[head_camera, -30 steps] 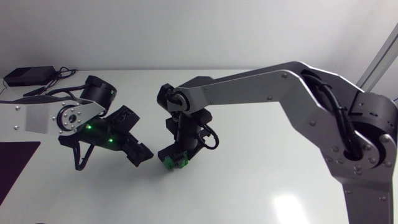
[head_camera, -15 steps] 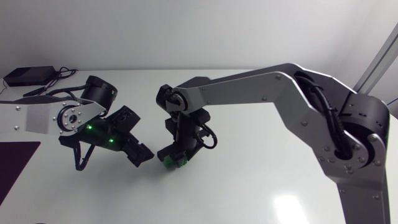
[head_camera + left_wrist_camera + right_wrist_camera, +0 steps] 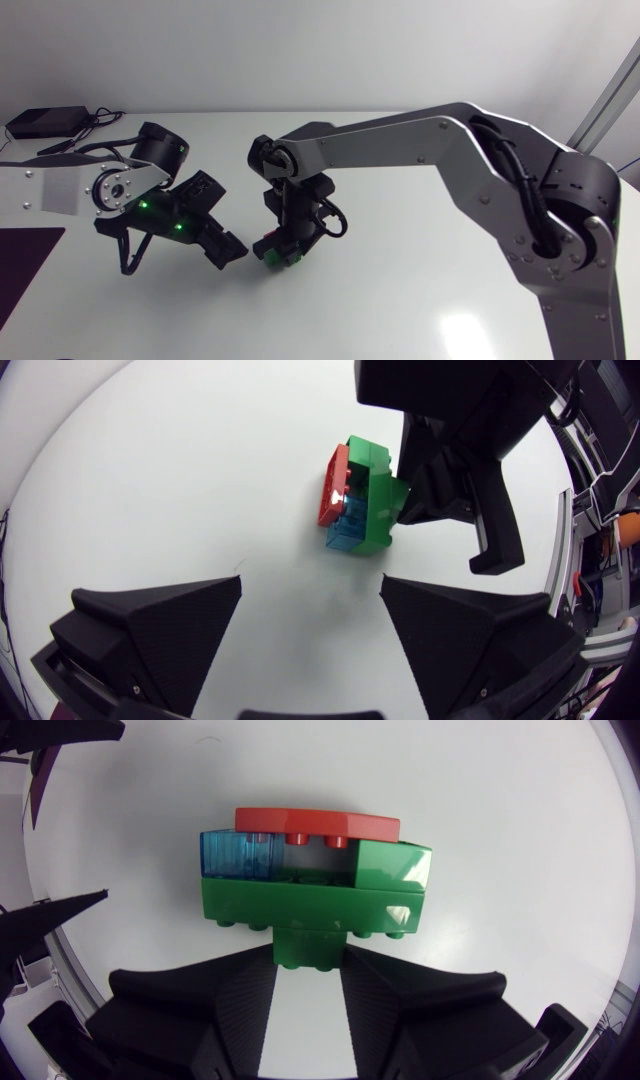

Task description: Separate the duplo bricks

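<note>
As far as I could judge, nothing was separated yet. The clump (image 3: 315, 870) of red, blue and green bricks sat locked together on the table (image 3: 400, 300), near its middle. My right gripper (image 3: 308, 970) pinched the small green brick (image 3: 308, 948) at the clump's near end. My left gripper (image 3: 310, 585) hung just beside the clump, fingers spread, holding nothing. Every pull was left to do.
</note>
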You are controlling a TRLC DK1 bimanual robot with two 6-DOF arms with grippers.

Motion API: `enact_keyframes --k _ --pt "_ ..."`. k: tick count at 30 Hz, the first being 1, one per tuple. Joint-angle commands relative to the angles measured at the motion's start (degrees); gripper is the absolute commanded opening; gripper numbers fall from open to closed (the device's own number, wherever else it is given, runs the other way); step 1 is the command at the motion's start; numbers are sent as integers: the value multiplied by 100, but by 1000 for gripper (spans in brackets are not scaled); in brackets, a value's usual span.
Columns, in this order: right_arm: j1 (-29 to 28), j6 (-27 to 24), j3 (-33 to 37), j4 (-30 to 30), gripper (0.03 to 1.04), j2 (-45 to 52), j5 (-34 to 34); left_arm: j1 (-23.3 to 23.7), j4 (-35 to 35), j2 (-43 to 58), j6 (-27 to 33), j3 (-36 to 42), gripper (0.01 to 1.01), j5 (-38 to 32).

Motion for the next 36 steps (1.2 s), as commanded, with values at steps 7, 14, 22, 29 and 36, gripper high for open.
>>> enact_keyframes --k 7,14,22,29,36 --pt "10 -587 -868 88 310 -1212 220 59 -199 -406 217 187 977 374" --pt "1 -1299 -1808 379 310 -2451 -466 419 -120 -951 428 28 977 1271" --pt "968 -1616 -3215 1512 311 -3620 1213 920 -2607 -749 481 1294 974 2932" --pt "1389 -1827 -3927 2409 311 -4016 2022 806 -3336 -801 270 1725 969 3547" --pt "1627 -1923 -3971 2857 311 -4271 2523 858 -3336 -467 182 1821 954 3608"
